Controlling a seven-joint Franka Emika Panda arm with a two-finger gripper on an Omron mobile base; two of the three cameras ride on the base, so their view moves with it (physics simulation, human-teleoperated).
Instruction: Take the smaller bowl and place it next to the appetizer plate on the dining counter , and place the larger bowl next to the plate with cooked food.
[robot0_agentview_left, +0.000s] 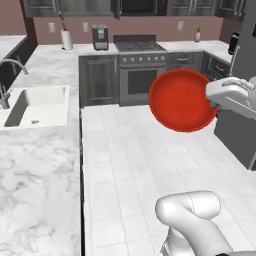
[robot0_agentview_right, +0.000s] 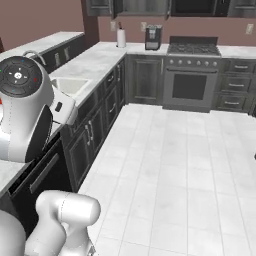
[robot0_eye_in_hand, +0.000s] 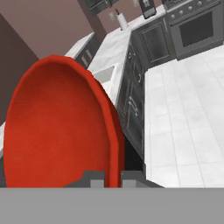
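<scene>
Smaller bowl (robot0_agentview_left: 181, 100): a plain glossy red round bowl, seen nearly face-on in the left base view, its hollow shaded darker toward the upper rim; no pattern or marking is seen on it.
Position: the bowl is held up in the air, tipped on edge, in front of the stove (robot0_agentview_left: 141, 67) and above the white tiled floor (robot0_agentview_left: 130, 170), well apart from the marble counter (robot0_agentview_left: 35, 165) that carries the sink (robot0_agentview_left: 37, 106).
Fingers (robot0_eye_in_hand: 106, 180): clenched on the bowl's rim, one dark tip seen on each side of the red wall in the hand view.
Rim: a thin, smooth edge, the same red as the body.
</scene>
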